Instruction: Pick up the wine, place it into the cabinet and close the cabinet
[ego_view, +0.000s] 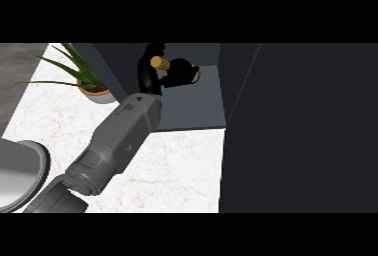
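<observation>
At the far left a grey round vessel (18, 175) sits at the counter's edge, and behind it a potted plant (87, 80) stands on the white marble counter (177, 165), neither of them part of the job. To their right one grey forearm (118, 145) rises from the lower left and stretches into the open cabinet (196, 107), so the picking-up looks done and the placing is under way. Its hand (168, 75), black fingers curled, grips the wine (160, 63), of which only the tan top and a pale patch show, just inside the compartment. Which arm this is I cannot tell for sure; it enters at the left. Release and closing the door are left to do. The large dark panel (303, 125) at right is probably the open door.
</observation>
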